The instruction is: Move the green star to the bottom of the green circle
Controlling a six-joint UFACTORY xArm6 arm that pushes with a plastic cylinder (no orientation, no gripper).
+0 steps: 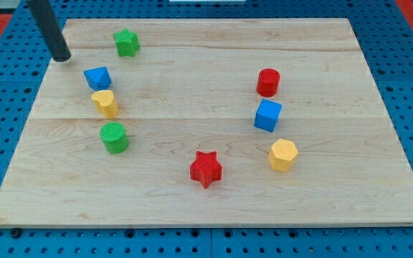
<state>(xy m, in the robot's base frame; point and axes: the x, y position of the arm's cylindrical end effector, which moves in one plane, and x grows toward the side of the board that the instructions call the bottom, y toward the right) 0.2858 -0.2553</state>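
Note:
The green star [126,43] lies near the board's top left. The green circle [113,137], a short cylinder, stands at the left, well below the star. Between them lie a blue block [97,77] and a yellow block [105,102]. My tip [62,56] rests on the board to the left of the green star and slightly lower, with a clear gap between them. It is above and to the left of the blue block.
A red star [206,168] lies at bottom centre. A red cylinder [268,82], a blue cube [267,115] and a yellow hexagonal block [283,154] stand in a column at the right. The wooden board [214,208] sits on a blue pegboard.

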